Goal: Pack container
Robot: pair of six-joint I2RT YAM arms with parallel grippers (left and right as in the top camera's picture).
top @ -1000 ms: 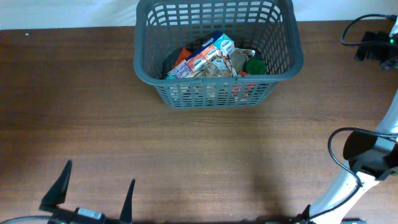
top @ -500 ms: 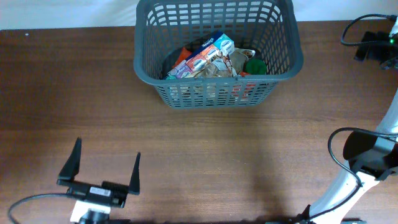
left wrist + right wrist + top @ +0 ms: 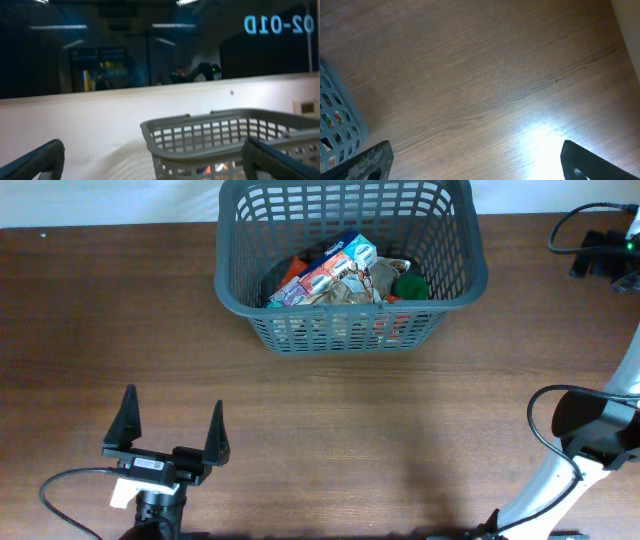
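Grey slotted basket (image 3: 345, 330) sits at twelve o'clock on the wooden table (image 3: 400, 420), holding grocery packets (image 3: 335, 270). Left gripper (image 3: 172, 408), at seven o'clock, is spread wide, grasping nothing; right gripper (image 3: 475, 152) likewise.

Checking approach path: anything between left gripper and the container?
No. Overhead shows only bare wood table between the left gripper and the container.
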